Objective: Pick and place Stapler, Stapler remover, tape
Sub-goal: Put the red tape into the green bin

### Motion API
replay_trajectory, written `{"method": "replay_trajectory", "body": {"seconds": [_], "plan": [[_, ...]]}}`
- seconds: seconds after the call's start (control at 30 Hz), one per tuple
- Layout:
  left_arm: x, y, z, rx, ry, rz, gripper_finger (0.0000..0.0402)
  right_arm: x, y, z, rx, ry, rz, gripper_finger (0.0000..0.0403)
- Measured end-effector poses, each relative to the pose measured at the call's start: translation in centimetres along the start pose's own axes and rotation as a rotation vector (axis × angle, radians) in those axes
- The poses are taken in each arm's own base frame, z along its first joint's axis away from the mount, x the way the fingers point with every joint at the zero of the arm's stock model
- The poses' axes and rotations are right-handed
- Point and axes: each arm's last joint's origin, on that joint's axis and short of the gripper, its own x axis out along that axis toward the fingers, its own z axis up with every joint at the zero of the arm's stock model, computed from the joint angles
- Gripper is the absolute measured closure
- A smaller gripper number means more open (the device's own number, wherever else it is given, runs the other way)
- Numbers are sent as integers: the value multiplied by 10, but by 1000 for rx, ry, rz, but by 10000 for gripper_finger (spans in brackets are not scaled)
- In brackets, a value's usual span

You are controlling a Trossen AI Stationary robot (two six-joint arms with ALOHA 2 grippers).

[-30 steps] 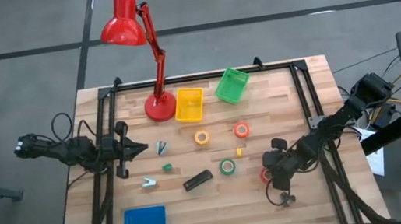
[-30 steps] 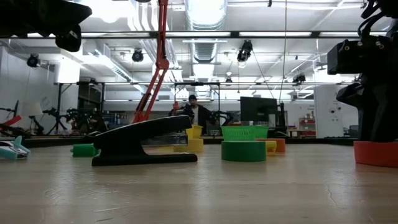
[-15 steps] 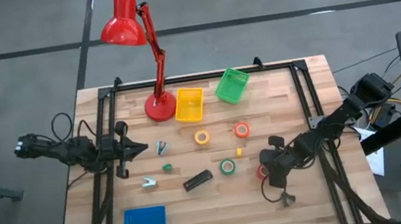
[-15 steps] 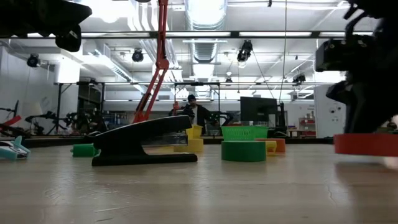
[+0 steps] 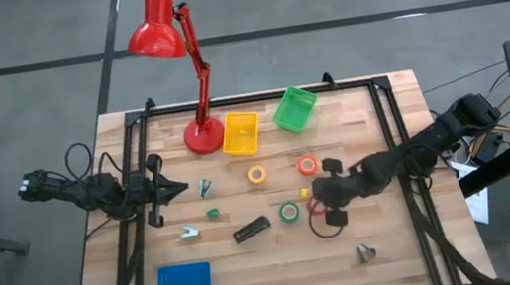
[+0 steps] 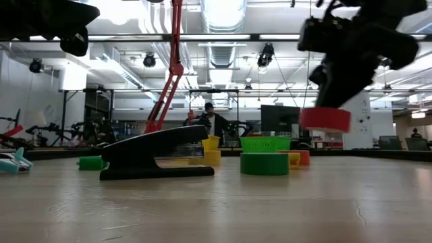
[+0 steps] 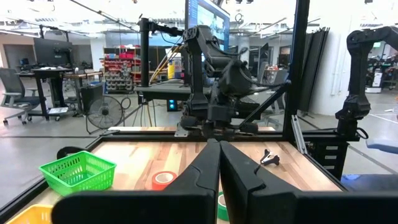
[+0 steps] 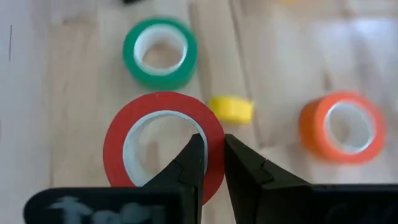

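My right gripper [image 8: 213, 140] is shut on a red tape roll [image 8: 163, 147], which hangs in the air over the table's right middle [image 5: 315, 208], above table height in the low view [image 6: 325, 119]. Under it lie a green roll [image 8: 160, 52], a small yellow bit [image 8: 231, 109] and an orange roll [image 8: 342, 127]. The black stapler [image 5: 251, 230] lies flat on its base near the table's middle [image 6: 155, 154]. A yellow roll [image 5: 257, 174] lies flat farther back. My left gripper [image 7: 219, 168] is shut and waits over the table's left side [image 5: 176, 187]. My right gripper pinches the red roll's wall [image 8: 214, 127]. One finger [image 8: 189, 163] is inside the ring's hole and the other finger [image 8: 244, 168] is outside it. The fingers come from above, pointing down. The roll is lifted clear of the table and sits nearly level below the gripper.
A red desk lamp [image 5: 200, 135], a yellow bin [image 5: 241, 132] and a green basket [image 5: 294, 108] stand along the far edge. A blue tray [image 5: 183, 284] sits at the near left. A small dark claw-shaped piece [image 5: 365, 252] and pale small items [image 5: 190, 233] lie on the wood.
My right gripper has risen and moved toward the table's left and slightly toward the far edge, carrying the red tape roll. The roll stood on the table a second ago and now is lifted clear. The small dark piece near it stayed where it was.
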Motion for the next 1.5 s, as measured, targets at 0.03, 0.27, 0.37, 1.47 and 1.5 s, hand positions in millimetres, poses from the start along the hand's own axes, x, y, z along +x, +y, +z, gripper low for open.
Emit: {"method": "replay_trajectory", "body": {"seconds": [0.03,0.27,0.37,1.47,1.5], "plan": [[0,0,0,0,0,0,387,-1,-3,5,-16,-8,-5,360],[0,0,0,0,0,0,387,-10,-33,39,-66,-52,-66,360],[0,0,0,0,0,0,387,-12,-50,47,-77,-50,-102,359],[0,0,0,0,0,0,387,2,-277,52,456,-103,-444,358],[0,0,0,0,0,0,387,6,-279,52,459,-86,-442,359]]}}
